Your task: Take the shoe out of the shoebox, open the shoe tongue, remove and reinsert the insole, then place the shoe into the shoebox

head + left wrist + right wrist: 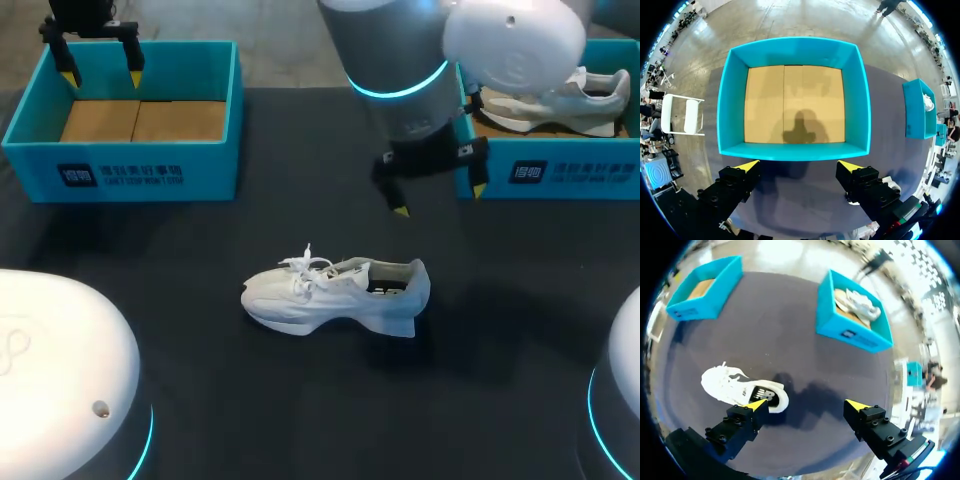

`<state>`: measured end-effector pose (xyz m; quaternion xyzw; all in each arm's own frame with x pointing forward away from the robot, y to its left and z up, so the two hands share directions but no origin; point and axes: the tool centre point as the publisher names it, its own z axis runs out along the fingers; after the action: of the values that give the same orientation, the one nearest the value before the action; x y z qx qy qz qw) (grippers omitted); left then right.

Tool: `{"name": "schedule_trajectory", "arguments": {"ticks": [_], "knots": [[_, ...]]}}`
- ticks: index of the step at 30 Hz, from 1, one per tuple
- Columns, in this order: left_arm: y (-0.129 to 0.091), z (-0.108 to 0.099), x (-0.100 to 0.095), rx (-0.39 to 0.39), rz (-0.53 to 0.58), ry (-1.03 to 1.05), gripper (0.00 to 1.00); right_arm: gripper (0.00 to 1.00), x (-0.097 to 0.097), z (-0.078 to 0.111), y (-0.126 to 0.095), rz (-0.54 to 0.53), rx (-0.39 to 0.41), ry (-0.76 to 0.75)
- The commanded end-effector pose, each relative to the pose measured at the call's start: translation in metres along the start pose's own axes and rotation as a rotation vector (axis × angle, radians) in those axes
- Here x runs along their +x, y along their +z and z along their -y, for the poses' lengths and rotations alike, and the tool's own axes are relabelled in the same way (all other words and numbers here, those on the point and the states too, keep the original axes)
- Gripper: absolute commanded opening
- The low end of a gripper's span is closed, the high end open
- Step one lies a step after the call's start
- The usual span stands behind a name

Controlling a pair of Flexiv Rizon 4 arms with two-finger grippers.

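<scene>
A white shoe lies on its sole in the middle of the black table, toe to the left and laces loose; it also shows in the right wrist view. My right gripper hangs open above the table just behind and to the right of the shoe, nothing between its fingers; in its own view the gripper has one fingertip over the heel. My left gripper stands open over the empty teal shoebox at the back left, whose cardboard floor is bare below the gripper.
A second teal shoebox at the back right holds another white shoe, also seen in the right wrist view. My right arm's large silver link hangs over the back middle of the table.
</scene>
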<state>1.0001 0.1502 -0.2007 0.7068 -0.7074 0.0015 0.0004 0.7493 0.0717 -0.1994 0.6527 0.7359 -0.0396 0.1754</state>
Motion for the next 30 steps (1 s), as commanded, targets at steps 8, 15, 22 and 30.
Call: {"name": "schedule_trajectory", "arguments": {"ticks": [8, 15, 22, 30], "knots": [[0.0, 0.0, 0.0, -0.001, 0.001, 0.0, 1.0, 1.0, -0.017, -0.014, -0.022, -0.43, -0.374, -0.671], [0.0, 0.0, 0.0, -0.001, 0.001, 0.0, 1.0, 1.0, -0.012, -0.023, -0.026, -0.476, -0.408, -0.873], [0.0, 0.0, 0.0, -0.001, 0.001, 0.0, 1.0, 1.0, -0.013, -0.026, -0.03, -0.442, -0.492, -0.943], [0.0, 0.0, 0.0, -0.001, 0.001, 0.0, 1.0, 1.0, -0.014, -0.028, -0.028, -0.401, -0.475, -0.919]]}}
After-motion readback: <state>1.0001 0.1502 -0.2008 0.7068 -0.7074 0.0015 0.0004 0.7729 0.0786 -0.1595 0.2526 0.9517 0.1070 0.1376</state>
